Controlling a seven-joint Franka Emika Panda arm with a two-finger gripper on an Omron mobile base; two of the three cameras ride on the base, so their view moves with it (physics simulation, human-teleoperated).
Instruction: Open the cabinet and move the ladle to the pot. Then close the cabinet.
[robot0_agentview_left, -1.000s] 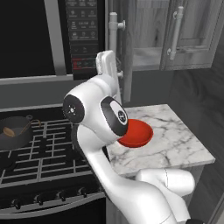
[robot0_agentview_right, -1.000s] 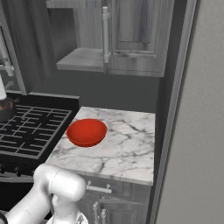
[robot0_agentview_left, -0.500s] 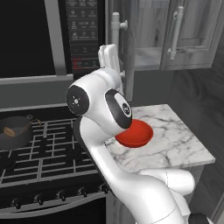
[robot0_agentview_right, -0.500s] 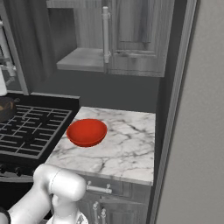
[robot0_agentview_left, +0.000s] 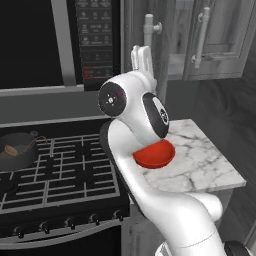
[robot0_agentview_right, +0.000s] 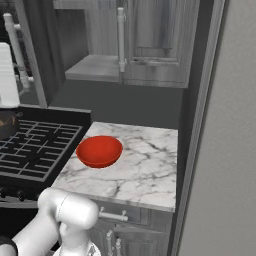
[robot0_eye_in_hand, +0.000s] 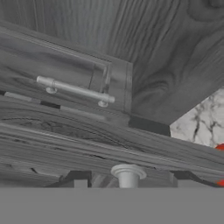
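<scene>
Left base view: arm raised, tool (robot0_agentview_left: 141, 56) up at the left door of the cabinet (robot0_agentview_left: 210, 40), against the lower part of its handle (robot0_agentview_left: 148, 30). Hand view: the handle's silvery post (robot0_eye_in_hand: 127, 176) sits between the two dark fingertips (robot0_eye_in_hand: 78, 178), one on each side; tool open around the handle, contact itself hidden at the frame edge. Left door stands ajar, seen edge-on; right door (robot0_agentview_right: 155, 40) closed, its handle (robot0_agentview_right: 120, 37) vertical.

Pot (robot0_agentview_left: 16, 151) on the stove (robot0_agentview_left: 60, 175), far left burner, with the ladle (robot0_agentview_left: 10, 150) lying inside it. Red bowl (robot0_agentview_right: 99, 151) on the marble tabletop (robot0_agentview_right: 145, 170), near the stove edge. Microwave (robot0_agentview_left: 55, 40) above the stove.
</scene>
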